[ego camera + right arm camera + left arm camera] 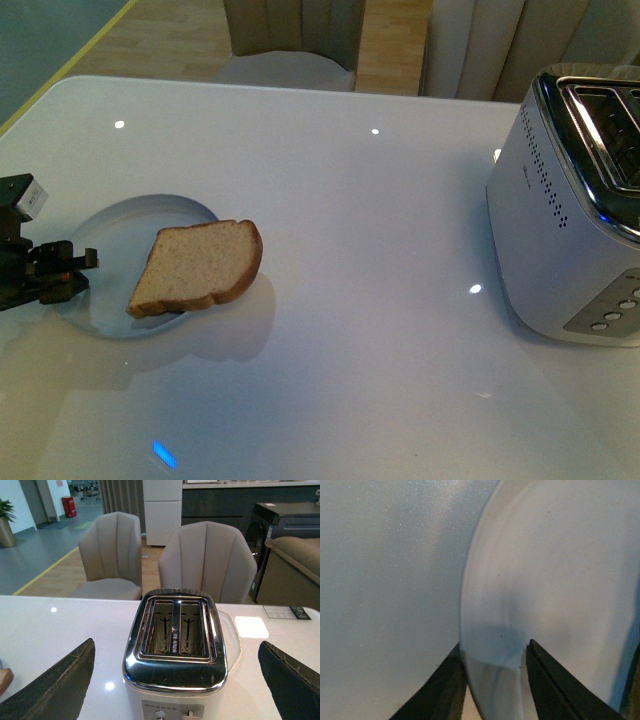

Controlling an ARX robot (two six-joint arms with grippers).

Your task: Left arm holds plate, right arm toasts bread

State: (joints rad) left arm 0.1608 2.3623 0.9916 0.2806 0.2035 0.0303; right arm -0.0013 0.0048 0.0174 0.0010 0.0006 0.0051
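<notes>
The left gripper [82, 271] is a black, angular assembly of blocky, stepped parts. It carries a small white square tag [32, 197] on the end away from the round pale blue-grey plate [115, 235] and tiny reddish specks on the hardware nearer that plate. Seen close, its fingers [442, 687] are matte black, flat-sided wedges tapering to narrow tips. The right gripper [176, 645] has dark charcoal wedge-shaped fingers [55, 690] with pale, scuffed, finely scratched edges.
</notes>
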